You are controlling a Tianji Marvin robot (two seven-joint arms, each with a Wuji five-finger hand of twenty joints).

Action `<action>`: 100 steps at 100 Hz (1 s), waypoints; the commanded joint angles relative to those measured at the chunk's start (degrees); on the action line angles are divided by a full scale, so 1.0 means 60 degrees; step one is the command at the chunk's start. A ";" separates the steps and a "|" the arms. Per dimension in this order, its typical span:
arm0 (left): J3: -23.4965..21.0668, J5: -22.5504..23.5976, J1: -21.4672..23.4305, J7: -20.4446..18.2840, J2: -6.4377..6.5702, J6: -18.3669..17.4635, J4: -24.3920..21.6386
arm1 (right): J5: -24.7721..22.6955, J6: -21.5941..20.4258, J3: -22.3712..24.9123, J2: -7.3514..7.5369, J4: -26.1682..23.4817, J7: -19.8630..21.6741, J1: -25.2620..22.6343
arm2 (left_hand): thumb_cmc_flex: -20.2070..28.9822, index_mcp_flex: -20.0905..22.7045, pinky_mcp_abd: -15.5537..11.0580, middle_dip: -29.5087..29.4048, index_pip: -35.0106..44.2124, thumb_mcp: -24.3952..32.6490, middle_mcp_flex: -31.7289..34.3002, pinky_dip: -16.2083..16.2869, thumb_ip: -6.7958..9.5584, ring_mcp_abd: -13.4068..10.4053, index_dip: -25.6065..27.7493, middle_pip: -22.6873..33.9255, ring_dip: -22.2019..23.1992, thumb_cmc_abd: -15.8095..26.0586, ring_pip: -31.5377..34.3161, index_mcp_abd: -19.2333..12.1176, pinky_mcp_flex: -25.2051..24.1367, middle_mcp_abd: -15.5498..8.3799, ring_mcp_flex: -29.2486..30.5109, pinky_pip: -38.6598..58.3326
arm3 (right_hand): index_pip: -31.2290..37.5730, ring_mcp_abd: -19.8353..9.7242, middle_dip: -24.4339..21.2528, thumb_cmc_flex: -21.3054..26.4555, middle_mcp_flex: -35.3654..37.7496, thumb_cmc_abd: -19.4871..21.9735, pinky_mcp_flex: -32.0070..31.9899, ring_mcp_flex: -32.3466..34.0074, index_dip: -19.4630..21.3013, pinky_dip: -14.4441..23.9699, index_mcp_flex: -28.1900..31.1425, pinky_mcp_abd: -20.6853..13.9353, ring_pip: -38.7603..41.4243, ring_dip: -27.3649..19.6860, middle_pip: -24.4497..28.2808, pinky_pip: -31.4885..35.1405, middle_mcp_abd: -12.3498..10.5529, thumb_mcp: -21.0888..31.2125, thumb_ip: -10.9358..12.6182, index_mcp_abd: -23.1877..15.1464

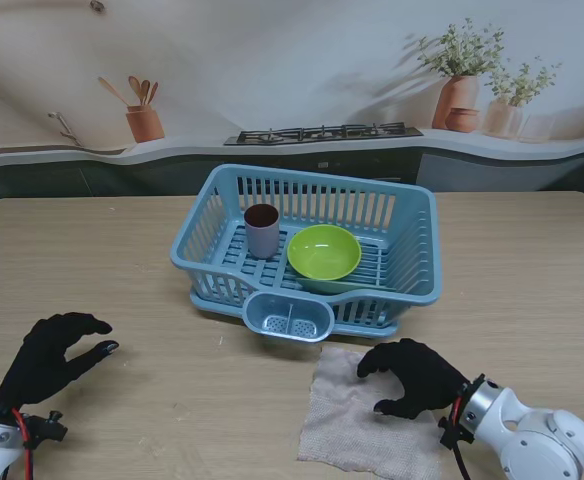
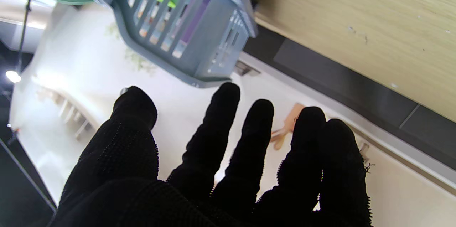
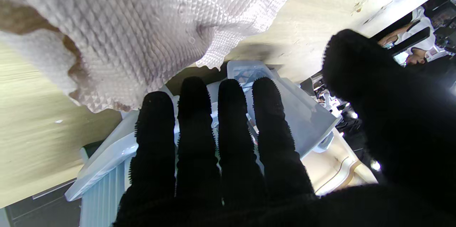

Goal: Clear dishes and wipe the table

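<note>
The stand camera looked down over the whole table [image 1: 532, 260]; both wrist cameras, close above it, shared the dish rack [image 1: 412, 250].

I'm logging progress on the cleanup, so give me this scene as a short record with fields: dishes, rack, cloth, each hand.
dishes: dark-rimmed grey cup and lime green bowl, both inside the rack
rack: light blue slatted plastic dish rack, mid-table, small cutlery pocket on its near side
cloth: pale textured wiping cloth flat on the wooden table, nearer to me than the rack
left hand: open, holding nothing, over bare table
right hand: open, fingers spread over the cloth's right edge
</note>
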 commanded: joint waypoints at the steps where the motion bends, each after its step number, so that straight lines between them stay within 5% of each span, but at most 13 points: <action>1: 0.0024 -0.0037 -0.0007 -0.0177 0.0020 0.0050 -0.0078 | 0.0001 0.0044 0.0052 -0.0047 -0.0075 -0.0001 -0.0122 | 0.0332 0.0244 -0.0143 -0.0225 -0.0120 -0.0161 -0.0138 -0.0123 0.0286 0.0283 0.0009 -0.0066 -0.0058 0.0479 -0.0025 0.0045 -0.0118 0.0239 -0.0196 -0.0136 | 0.0338 0.0143 0.0303 -0.0410 -0.0469 -0.0176 -0.0048 -0.0440 0.0260 0.0360 -0.0494 -0.0396 0.0947 0.0444 0.0666 0.0509 0.0048 0.0007 -0.0295 0.0062; 11: 0.0026 -0.0042 -0.0020 -0.0211 0.0028 0.0058 -0.0074 | 0.0247 0.0023 0.0082 -0.0029 -0.0066 0.0161 -0.0122 | 0.0319 0.0235 -0.0143 -0.0226 -0.0126 -0.0162 -0.0133 -0.0123 0.0284 0.0289 0.0006 -0.0066 -0.0058 0.0470 -0.0021 0.0052 -0.0118 0.0231 -0.0184 -0.0136 | -0.0053 -0.0219 -0.0011 -0.0417 -0.0991 -0.0315 -0.0470 -0.0866 0.0049 -0.0082 -0.1002 -0.0580 -0.0047 -0.0017 0.0056 -0.0488 -0.0156 0.0063 -0.0310 -0.0186; 25: 0.0037 -0.0052 -0.0040 -0.0256 0.0040 0.0082 -0.0070 | 0.0468 0.0075 0.0019 -0.0046 -0.0082 0.0153 -0.0133 | 0.0314 0.0248 -0.0143 -0.0226 -0.0118 -0.0152 -0.0128 -0.0123 0.0285 0.0295 0.0010 -0.0066 -0.0057 0.0474 -0.0021 0.0032 -0.0118 0.0240 -0.0181 -0.0136 | -0.0357 -0.0545 -0.0428 -0.0341 -0.1107 -0.0373 -0.0761 -0.0913 -0.0187 -0.1175 -0.1064 0.0122 -0.2155 -0.1024 -0.1025 -0.2117 -0.0514 0.0099 -0.0305 -0.0518; 37: 0.0051 -0.0077 -0.0056 -0.0294 0.0047 0.0111 -0.0071 | 0.0422 0.0038 0.0081 -0.0062 -0.0151 0.0079 -0.0198 | 0.0328 0.0245 -0.0143 -0.0225 -0.0119 -0.0145 -0.0128 -0.0123 0.0284 0.0295 0.0010 -0.0065 -0.0057 0.0464 -0.0021 0.0040 -0.0118 0.0233 -0.0181 -0.0136 | -0.0504 -0.0589 -0.0526 -0.0422 -0.0851 -0.0227 -0.0120 -0.0299 -0.0266 -0.1082 -0.0996 0.1174 -0.2297 -0.1111 -0.1326 -0.1683 -0.0576 -0.0025 -0.0310 -0.0690; 42: 0.0057 -0.0088 -0.0065 -0.0304 0.0048 0.0119 -0.0069 | 0.0386 0.0043 0.0123 -0.0073 -0.0172 0.0031 -0.0225 | 0.0326 0.0248 -0.0143 -0.0227 -0.0119 -0.0144 -0.0134 -0.0123 0.0284 0.0292 0.0010 -0.0069 -0.0057 0.0465 -0.0020 0.0062 -0.0118 0.0250 -0.0181 -0.0136 | -0.0527 -0.0521 -0.0432 -0.0425 -0.0878 -0.0148 0.0031 -0.0327 -0.0277 -0.0688 -0.0949 0.0994 -0.1665 -0.0780 -0.1164 -0.1080 -0.0414 -0.0096 -0.0300 -0.0587; 58: 0.0067 -0.0087 -0.0072 -0.0291 0.0046 0.0134 -0.0076 | 0.0125 -0.0141 0.0244 -0.0116 -0.0119 -0.0276 -0.0213 | 0.0319 0.0253 -0.0143 -0.0223 -0.0118 -0.0143 -0.0122 -0.0123 0.0282 0.0294 0.0010 -0.0061 -0.0056 0.0465 -0.0017 0.0041 -0.0118 0.0240 -0.0177 -0.0136 | -0.0308 -0.0167 0.0067 -0.0610 -0.1176 -0.0094 0.0185 -0.0872 -0.0183 0.1050 -0.1041 -0.1232 0.1563 0.0769 0.0122 0.1383 0.0034 -0.0062 -0.0318 -0.0052; 67: 0.0062 -0.0094 -0.0078 -0.0308 0.0049 0.0118 -0.0080 | 0.0157 -0.0045 0.0266 -0.0148 -0.0139 -0.0376 -0.0256 | 0.0324 0.0253 -0.0143 -0.0225 -0.0117 -0.0140 -0.0127 -0.0123 0.0282 0.0295 0.0010 -0.0064 -0.0057 0.0470 -0.0020 0.0044 -0.0118 0.0237 -0.0182 -0.0136 | -0.0202 -0.0179 0.0209 -0.0731 -0.1272 0.0003 0.0261 -0.0976 -0.0147 0.1631 -0.1134 -0.1688 0.2542 0.1230 0.0591 0.2268 0.0067 -0.0106 -0.0331 0.0011; 87: 0.0103 -0.0149 -0.0045 -0.0516 0.0090 0.0245 -0.0222 | 0.0545 0.0443 0.0164 -0.0161 -0.0138 -0.0248 -0.0280 | 0.0329 0.0257 -0.0129 -0.0224 -0.0114 -0.0133 -0.0112 -0.0119 0.0283 0.0289 0.0012 -0.0060 -0.0055 0.0465 -0.0016 0.0035 -0.0100 0.0235 -0.0173 -0.0128 | -0.0319 -0.0253 0.0126 -0.0639 -0.0985 0.0017 0.0587 -0.0474 -0.0217 0.1778 -0.0957 -0.0672 0.2445 0.1164 0.0490 0.2078 0.0021 -0.0167 -0.0316 -0.0019; 100: 0.0161 -0.0200 -0.0067 -0.0686 0.0127 0.0392 -0.0287 | 0.0757 0.0618 0.0049 -0.0167 -0.0124 -0.0187 -0.0292 | 0.0324 0.0254 -0.0129 -0.0225 -0.0115 -0.0130 -0.0121 -0.0118 0.0283 0.0291 0.0011 -0.0063 -0.0054 0.0468 -0.0013 0.0041 -0.0100 0.0232 -0.0166 -0.0129 | -0.0465 -0.0347 -0.0189 -0.0662 -0.0804 0.0001 0.0384 -0.0256 -0.0273 0.0451 -0.0807 0.0046 0.0218 0.0092 -0.0342 -0.0420 -0.0086 -0.0154 -0.0319 -0.0069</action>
